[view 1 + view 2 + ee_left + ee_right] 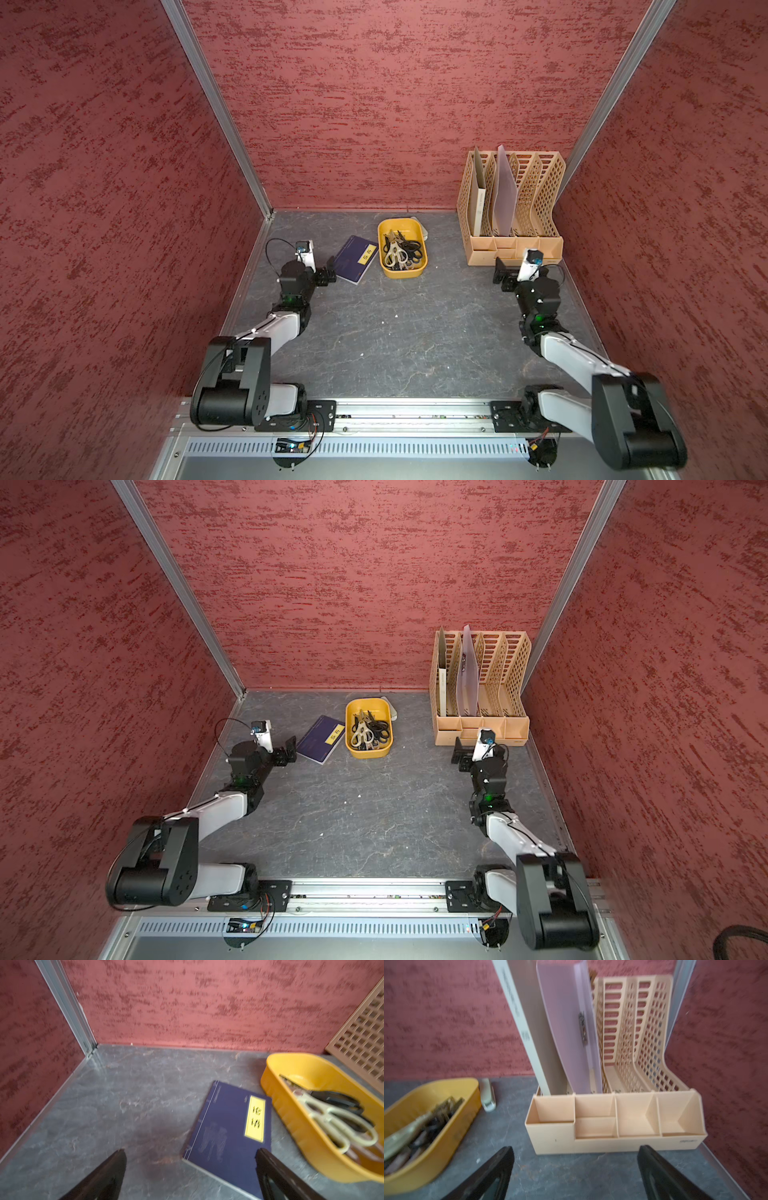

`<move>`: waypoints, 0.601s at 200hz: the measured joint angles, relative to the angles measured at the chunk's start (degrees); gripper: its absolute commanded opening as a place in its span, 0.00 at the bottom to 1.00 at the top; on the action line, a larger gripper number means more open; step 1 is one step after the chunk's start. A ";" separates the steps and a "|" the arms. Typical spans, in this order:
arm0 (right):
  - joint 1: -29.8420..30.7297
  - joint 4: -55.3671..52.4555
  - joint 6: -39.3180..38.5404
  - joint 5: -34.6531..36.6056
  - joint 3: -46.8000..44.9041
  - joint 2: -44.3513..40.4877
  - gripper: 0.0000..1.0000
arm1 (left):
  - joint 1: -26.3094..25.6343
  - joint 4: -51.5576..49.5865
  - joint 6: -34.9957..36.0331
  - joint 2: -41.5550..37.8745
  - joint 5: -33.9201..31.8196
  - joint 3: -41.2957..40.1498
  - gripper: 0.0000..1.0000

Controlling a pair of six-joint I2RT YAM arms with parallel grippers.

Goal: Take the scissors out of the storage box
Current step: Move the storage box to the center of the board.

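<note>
The mustard-yellow storage box (405, 272) (370, 752) stands at the back middle of the grey table. Several scissors (397, 251) (363, 733) lie piled in it, a cream-handled pair on top of black-handled ones. My left gripper (332, 270) (291, 748) hovers left of the box beside a blue notebook, open and empty. In the left wrist view the gripper (191, 1150) has its jaws wide apart, with the box (291, 1118) and scissors (332, 1118) off to one side. My right gripper (500, 272) (576, 1148) is open and empty, well right of the box (446, 1138).
A blue notebook (355, 259) (228, 1126) lies just left of the box. A tall beige lattice file organizer (515, 249) (612, 1126) with folders stands at the back right, close in front of my right gripper. A small stapler (488, 1095) lies behind the box. Red walls enclose three sides.
</note>
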 measured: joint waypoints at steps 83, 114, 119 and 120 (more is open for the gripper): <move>0.70 -51.91 25.90 -4.39 29.55 -1.33 0.98 | -10.71 -40.28 -16.96 16.20 4.55 34.36 1.00; 4.63 -68.65 29.59 -1.07 36.06 4.96 0.98 | -12.85 -49.05 -20.96 26.69 9.51 43.08 1.00; 5.25 -70.73 30.03 -0.39 37.07 5.46 0.98 | -13.09 -49.99 -21.44 27.87 10.25 43.82 1.00; 5.42 -71.32 30.12 -0.24 37.35 5.60 0.98 | -13.16 -50.27 -21.55 28.15 10.49 44.00 1.00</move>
